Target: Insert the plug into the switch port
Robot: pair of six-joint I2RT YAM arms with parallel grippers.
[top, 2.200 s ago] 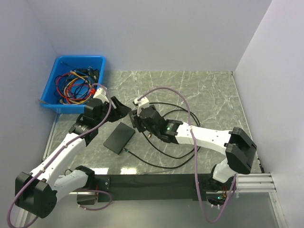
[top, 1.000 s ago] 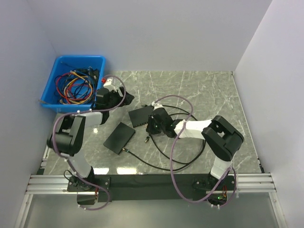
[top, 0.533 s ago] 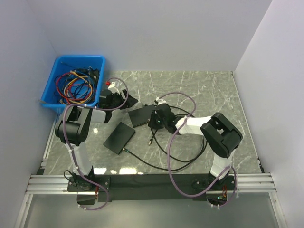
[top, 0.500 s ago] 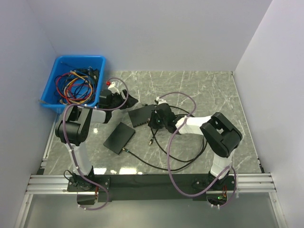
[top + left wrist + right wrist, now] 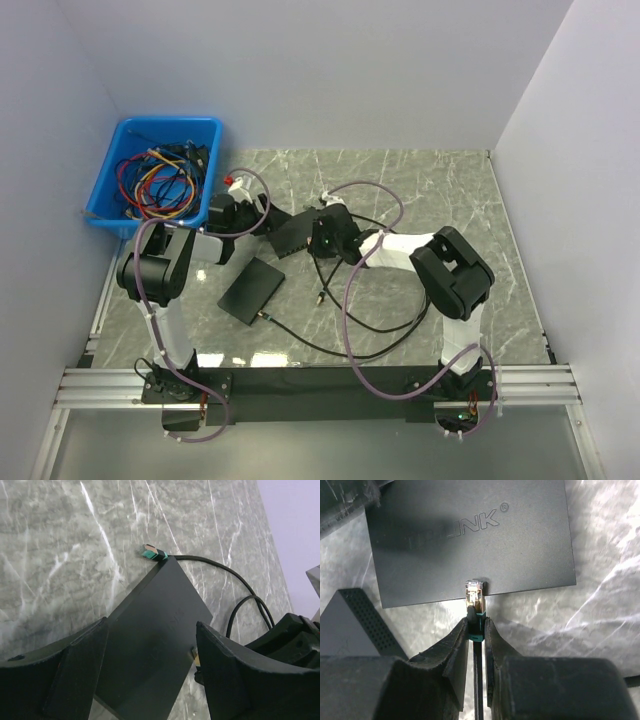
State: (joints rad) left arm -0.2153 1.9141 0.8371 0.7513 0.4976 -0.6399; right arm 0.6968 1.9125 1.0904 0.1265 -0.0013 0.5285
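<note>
The switch (image 5: 288, 233) is a flat black box with pale lettering (image 5: 470, 535), lying between the two grippers. My right gripper (image 5: 476, 625) is shut on the teal boot of the plug (image 5: 475, 596). The plug's clear tip meets the switch's near edge, and how deep it sits I cannot tell. In the top view the right gripper (image 5: 325, 233) stands at the switch's right side. My left gripper (image 5: 150, 680) is open, with one finger (image 5: 75, 680) on each side of the switch (image 5: 155, 640). The held plug (image 5: 194, 655) shows at the switch's right edge.
A second black box (image 5: 252, 290) with a vented side (image 5: 355, 625) lies in front of the switch. Another teal-booted plug (image 5: 152, 554) rests at the switch's far corner. Black cable (image 5: 385, 320) loops over the table. A blue bin (image 5: 125, 132) of wires stands back left.
The right gripper has carried the plug toward the back left, up to the switch's edge, and the switch shifted slightly that way. The left gripper has moved right over the switch, its jaws widening a little.
</note>
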